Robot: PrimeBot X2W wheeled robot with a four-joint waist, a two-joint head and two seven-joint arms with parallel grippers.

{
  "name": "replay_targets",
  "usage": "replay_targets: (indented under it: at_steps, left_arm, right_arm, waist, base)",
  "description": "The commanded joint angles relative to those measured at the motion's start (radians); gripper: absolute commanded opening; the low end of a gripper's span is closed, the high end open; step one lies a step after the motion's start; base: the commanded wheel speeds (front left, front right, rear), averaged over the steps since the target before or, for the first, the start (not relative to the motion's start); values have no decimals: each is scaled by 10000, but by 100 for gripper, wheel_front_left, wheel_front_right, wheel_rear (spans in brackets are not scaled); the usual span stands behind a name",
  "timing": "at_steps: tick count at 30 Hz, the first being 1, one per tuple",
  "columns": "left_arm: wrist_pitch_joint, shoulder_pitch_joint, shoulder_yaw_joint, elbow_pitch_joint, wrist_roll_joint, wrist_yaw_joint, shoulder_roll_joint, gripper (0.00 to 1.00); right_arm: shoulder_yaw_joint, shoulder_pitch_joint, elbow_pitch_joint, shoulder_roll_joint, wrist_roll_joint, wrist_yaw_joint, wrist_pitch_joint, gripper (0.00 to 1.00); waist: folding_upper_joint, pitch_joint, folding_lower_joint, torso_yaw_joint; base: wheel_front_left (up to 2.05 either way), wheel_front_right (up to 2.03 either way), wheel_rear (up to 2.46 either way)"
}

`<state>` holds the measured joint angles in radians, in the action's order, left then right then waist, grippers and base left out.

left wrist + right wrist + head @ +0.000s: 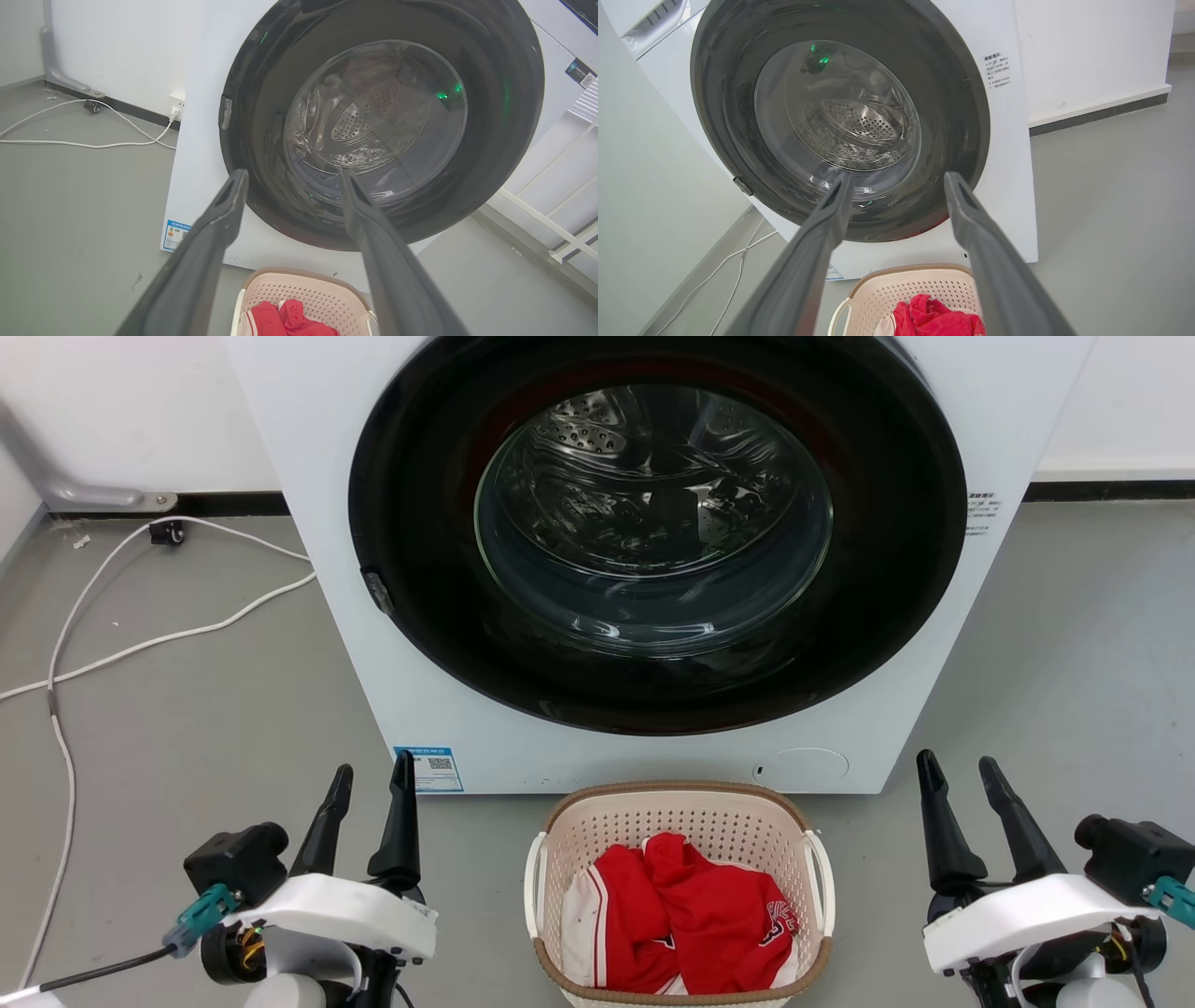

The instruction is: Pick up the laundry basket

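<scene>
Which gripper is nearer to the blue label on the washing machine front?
Left. In the head view the left gripper is just left of the blue label, jaws open; the right gripper is far across, beyond the laundry basket.

No print here is sharp enough for you to read.
On the washing machine (317,476) you get 2 labels: a blue QR-code sticker (428,768) at lower left of the frame and fine grey print (982,513) at upper right. White lettering (780,917) on the red garment (709,915) in the laundry basket (672,791) is too small to make out.
</scene>
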<state>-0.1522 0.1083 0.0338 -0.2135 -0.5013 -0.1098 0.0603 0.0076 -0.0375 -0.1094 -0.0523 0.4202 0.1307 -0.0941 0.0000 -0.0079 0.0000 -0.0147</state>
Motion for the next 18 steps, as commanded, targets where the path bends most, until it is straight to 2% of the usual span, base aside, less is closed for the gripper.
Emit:
replay_targets:
  at_steps: [1,18]
  left_arm:
    - [-73,205,35,52,255,52,62,100]
    - [-492,261,190,-150,1905,195,88,100]
  right_arm:
    - [12,-149,132,3,-290,-1,-87,100]
    - [37,-34,249,14,-2000,0,-314,100]
  waist:
    - [0,1,0,-3]
    - [0,19,0,1]
  base:
    - [0,0,0]
    - [0,0,0]
